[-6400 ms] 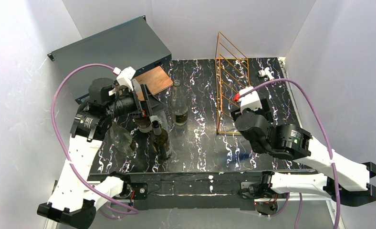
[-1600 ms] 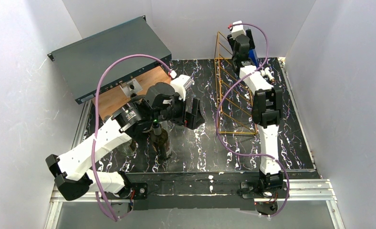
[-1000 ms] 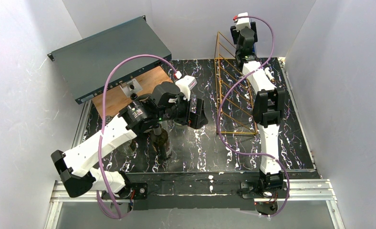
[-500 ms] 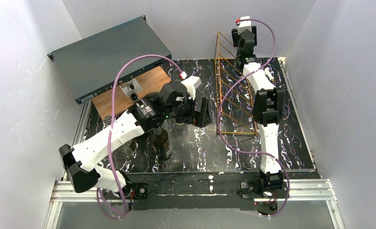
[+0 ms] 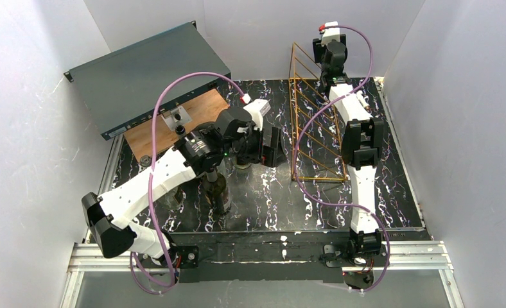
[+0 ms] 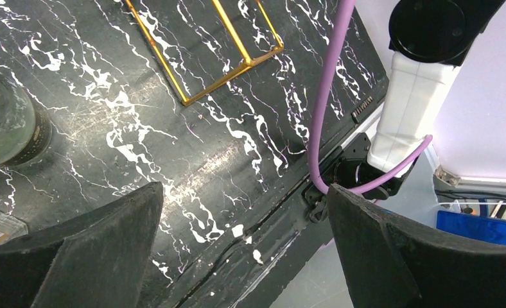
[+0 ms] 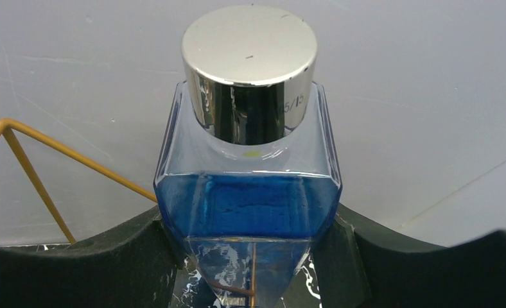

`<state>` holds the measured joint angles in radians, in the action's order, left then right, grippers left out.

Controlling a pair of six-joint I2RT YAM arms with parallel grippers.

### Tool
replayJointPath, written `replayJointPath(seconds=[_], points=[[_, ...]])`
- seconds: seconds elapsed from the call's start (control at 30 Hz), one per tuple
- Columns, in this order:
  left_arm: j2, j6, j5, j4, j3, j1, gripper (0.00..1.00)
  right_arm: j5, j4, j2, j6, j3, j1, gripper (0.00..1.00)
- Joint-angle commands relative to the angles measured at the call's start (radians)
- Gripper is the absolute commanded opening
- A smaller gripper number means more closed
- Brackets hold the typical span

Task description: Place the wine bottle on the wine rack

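Right gripper (image 7: 250,273) clamped square blue glass bottle with chrome cap (image 7: 249,122) beside thin gold wire rack (image 5: 314,122) top. Left gripper (image 6: 244,212) gaped empty over black marbled tabletop (image 6: 192,128).

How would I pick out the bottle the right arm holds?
Find the tall gold wire rack at the back right. Near its top, the right gripper holds a square glass bottle. Only it has blue liquid and a shiny silver cap.
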<state>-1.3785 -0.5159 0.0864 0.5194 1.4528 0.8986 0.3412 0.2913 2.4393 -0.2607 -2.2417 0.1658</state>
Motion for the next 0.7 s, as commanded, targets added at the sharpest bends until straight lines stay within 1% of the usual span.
replayJointPath(seconds=[0.0,0.07,0.1,0.23,0.37,0.47,0.6,0.67], points=[[0.028,-0.015,-0.005,-0.019,0.012,-0.02,0.98,-0.05,0.129,-0.082,0.0,-0.011,-0.004,0.04],[0.041,-0.019,-0.005,-0.025,0.001,-0.027,0.98,-0.054,0.118,-0.079,-0.009,-0.009,-0.002,0.09],[0.045,-0.019,-0.005,-0.025,-0.003,-0.029,0.98,-0.055,0.114,-0.078,-0.014,-0.009,0.0,0.12],[0.056,-0.019,-0.009,-0.024,-0.016,-0.033,0.98,-0.08,0.102,-0.083,-0.031,0.002,0.007,0.17],[0.035,-0.021,0.014,-0.03,-0.014,-0.036,0.98,-0.089,0.099,-0.096,-0.037,0.032,0.011,0.28],[0.018,-0.021,0.024,-0.034,-0.003,-0.036,0.98,-0.099,0.112,-0.111,-0.047,0.068,0.011,0.39],[0.013,-0.017,0.02,-0.038,0.006,-0.036,0.98,-0.121,0.121,-0.117,-0.059,0.09,0.011,0.47],[0.016,-0.016,0.018,-0.039,0.003,-0.038,0.98,-0.132,0.117,-0.117,-0.057,0.088,0.011,0.49]])
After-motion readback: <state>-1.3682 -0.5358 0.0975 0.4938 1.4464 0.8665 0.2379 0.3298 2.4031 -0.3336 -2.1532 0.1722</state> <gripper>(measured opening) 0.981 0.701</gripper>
